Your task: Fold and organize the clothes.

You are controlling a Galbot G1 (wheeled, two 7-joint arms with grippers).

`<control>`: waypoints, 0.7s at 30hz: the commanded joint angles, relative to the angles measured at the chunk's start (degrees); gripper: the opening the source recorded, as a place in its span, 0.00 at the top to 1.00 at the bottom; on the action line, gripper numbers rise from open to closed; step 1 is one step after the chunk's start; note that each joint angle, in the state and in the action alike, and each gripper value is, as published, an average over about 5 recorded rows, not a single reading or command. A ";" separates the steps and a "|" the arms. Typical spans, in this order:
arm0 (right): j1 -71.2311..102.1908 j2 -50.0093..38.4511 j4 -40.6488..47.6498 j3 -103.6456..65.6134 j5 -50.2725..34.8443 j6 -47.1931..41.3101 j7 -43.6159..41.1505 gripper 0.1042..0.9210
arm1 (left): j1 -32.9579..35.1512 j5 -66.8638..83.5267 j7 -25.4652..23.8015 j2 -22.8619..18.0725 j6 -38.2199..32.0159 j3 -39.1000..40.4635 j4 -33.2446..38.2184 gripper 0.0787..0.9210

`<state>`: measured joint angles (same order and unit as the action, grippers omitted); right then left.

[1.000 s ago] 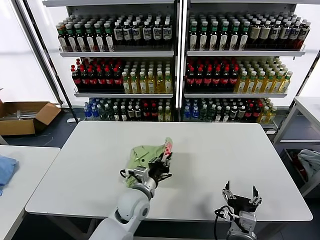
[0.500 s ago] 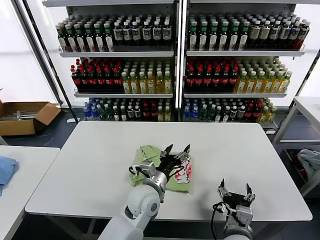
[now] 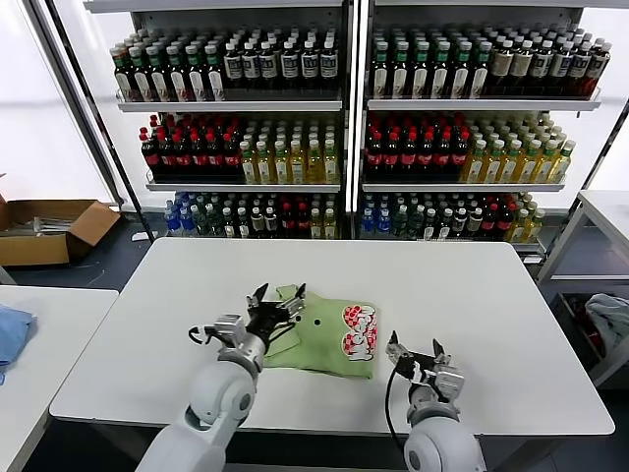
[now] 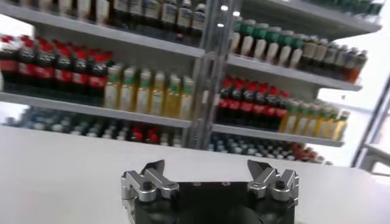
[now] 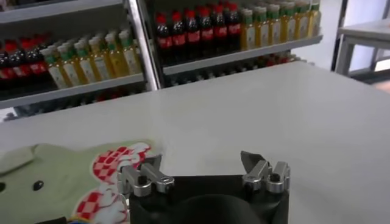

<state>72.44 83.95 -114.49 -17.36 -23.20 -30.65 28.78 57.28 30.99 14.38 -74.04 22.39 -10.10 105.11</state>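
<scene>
A light green polo shirt [image 3: 329, 334] lies folded on the white table [image 3: 472, 295], its red-and-white graphic [image 3: 358, 332] facing up at its right end. It also shows in the right wrist view [image 5: 55, 176]. My left gripper [image 3: 277, 303] is open and empty, well above the table by the shirt's left end near the collar; its wrist view shows only its open gripper [image 4: 208, 167] over bare table. My right gripper [image 3: 417, 352] is open and empty, low over the table just right of the shirt; its wrist view shows the open gripper [image 5: 198, 159] beside the graphic.
Shelves of bottles [image 3: 344, 138] stand behind the table. A second table with a blue cloth [image 3: 12, 334] is at the left, a cardboard box [image 3: 49, 228] on the floor beyond it. Another table [image 3: 604, 211] and a bin with cloth [image 3: 604, 324] stand at the right.
My left gripper let go of the shirt's folded-over part and moved left to the collar end. The shirt now lies flat and folded. My right gripper moved left toward the shirt.
</scene>
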 commanded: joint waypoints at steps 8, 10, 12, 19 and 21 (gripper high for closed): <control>-6.48 2.47 9.14 6.12 -3.23 -2.28 3.13 0.21 | 5.70 -2.62 0.09 5.78 1.12 -8.34 1.39 0.12; -6.26 2.43 9.02 6.26 -2.90 -2.39 3.21 0.27 | 5.71 -2.60 0.12 5.64 1.14 -8.21 1.37 0.12; -5.98 2.29 9.02 6.46 -2.39 -2.42 3.12 0.32 | 5.69 -2.58 0.17 5.43 1.19 -8.03 1.34 0.12; -5.40 1.88 8.94 6.76 -1.01 -2.47 2.28 0.42 | 5.94 -2.16 0.25 5.13 1.68 -7.77 1.28 0.12; -5.24 1.61 8.68 6.91 -0.54 -2.47 1.72 0.46 | 6.13 -2.13 0.30 5.02 1.85 -7.80 1.29 0.12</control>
<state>67.84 85.41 -106.90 -11.43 -24.21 -32.65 30.77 62.46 28.97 14.58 -69.60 23.75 -16.79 106.19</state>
